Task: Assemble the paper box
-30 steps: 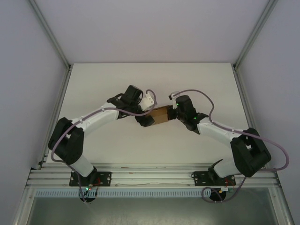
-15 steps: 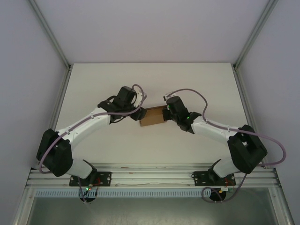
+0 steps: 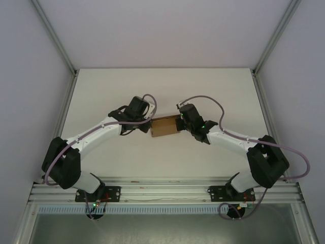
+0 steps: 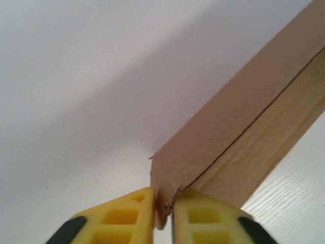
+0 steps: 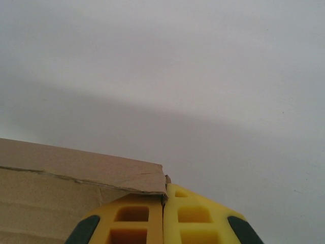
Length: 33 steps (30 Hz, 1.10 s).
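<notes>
The brown cardboard paper box (image 3: pixel 164 126) sits mid-table between the two arms. My left gripper (image 3: pixel 151 125) is at its left end. In the left wrist view the yellow fingers (image 4: pixel 122 216) are shut on a corner flap of the paper box (image 4: pixel 238 127), with thin card pinched between them. My right gripper (image 3: pixel 180 122) is at the right end. In the right wrist view its yellow fingers (image 5: pixel 195 218) are pressed together on the edge of the paper box (image 5: pixel 76 175), a sliver of card showing at the tips.
The white table (image 3: pixel 162 91) lies inside a framed enclosure with aluminium posts (image 3: pixel 53 38) and pale walls. An aluminium rail (image 3: pixel 162 192) with both arm bases runs along the near edge. Purple cables loop over each arm.
Both arms have carried the box slightly left on the table since a second ago. The left arm has shifted slightly left. Little has moved in the last half second.
</notes>
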Tool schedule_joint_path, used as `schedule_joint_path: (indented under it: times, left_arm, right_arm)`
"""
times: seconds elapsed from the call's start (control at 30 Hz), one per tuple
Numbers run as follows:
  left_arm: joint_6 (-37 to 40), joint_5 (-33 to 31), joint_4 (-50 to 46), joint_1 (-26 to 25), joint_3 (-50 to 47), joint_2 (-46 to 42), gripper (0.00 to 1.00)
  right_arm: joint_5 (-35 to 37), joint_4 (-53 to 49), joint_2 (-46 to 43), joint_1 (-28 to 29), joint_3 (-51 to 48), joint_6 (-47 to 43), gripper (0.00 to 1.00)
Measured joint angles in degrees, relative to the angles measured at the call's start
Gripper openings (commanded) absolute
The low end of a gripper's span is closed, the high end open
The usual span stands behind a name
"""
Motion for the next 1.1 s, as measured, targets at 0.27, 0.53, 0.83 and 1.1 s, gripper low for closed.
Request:
schedule_joint_path:
  times: [0.27,0.53,0.83,1.1]
  left_arm:
    - [-2.43,-0.39,-0.07,0.00,0.44,0.28,0.00]
    - [-9.81,2.99,-4.28,0.07,2.97,0.57,0.00]
    - [-19.02,11.54,-12.68,4.35,9.62,5.60,0.00]
    - [-21.88,21.38,-15.13,8.83,12.94,8.70,0.00]
  right_arm:
    - [0.15,-0.50,0.00,0.24,0.11,-0.72,0.06]
    - [1.99,-2.25,-0.17,1.18,0.48,-3.04,0.06]
    - [5.33,-3.78,0.11,3.69,1.22,-4.52,0.05]
    - [8.41,-3.82,0.50,5.22,1.22,-5.11,0.05]
